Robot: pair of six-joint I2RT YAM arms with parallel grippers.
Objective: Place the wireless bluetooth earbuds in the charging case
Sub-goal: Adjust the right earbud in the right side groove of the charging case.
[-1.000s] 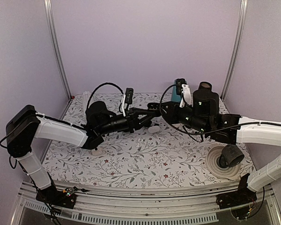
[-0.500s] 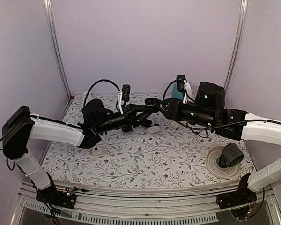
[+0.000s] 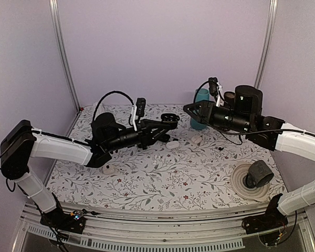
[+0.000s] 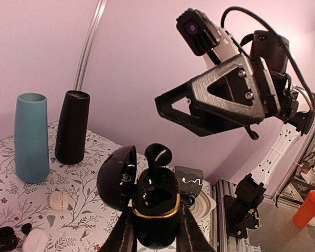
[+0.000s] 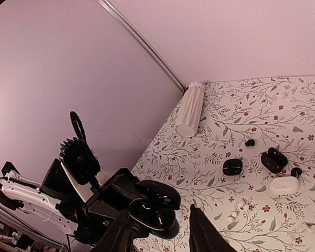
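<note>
Above a flower-printed table (image 3: pixel 163 184), we see the left gripper (image 4: pixel 156 223) clamped on an open black charging case (image 4: pixel 156 202). Its two fingers press against the case's sides, and the case is lifted clear of the surface. The lid (image 4: pixel 117 177) is swung back to the left in the left wrist view, and the body is gold-rimmed. A black earbud (image 4: pixel 157 156) stands in the mouth of the case, its glossy upper part rising above the rim; how deep it sits we cannot tell.

The right gripper (image 3: pixel 187 107) hangs in the air near the case and above it, not touching. Its fingers are parted to a middling gap with nothing between them. From its own wrist camera, we see the held case beyond that gap.

On the table below lie more pieces. A closed black case (image 5: pixel 232 166) sits just beside a second black case (image 5: pixel 273 159), with a white case (image 5: pixel 285 185) nearer the camera. Loose black earbuds (image 5: pixel 250 142) rest close to these cases.

A teal vase (image 4: pixel 31 137) and a black vase (image 4: pixel 72 127) stand side by side at the back. A white ribbed vase (image 5: pixel 190 107) stands in the far corner on the left arm's side. Near the right arm's base, a pale disc (image 3: pixel 240 190) carries a dark cylinder (image 3: pixel 260 173).
</note>
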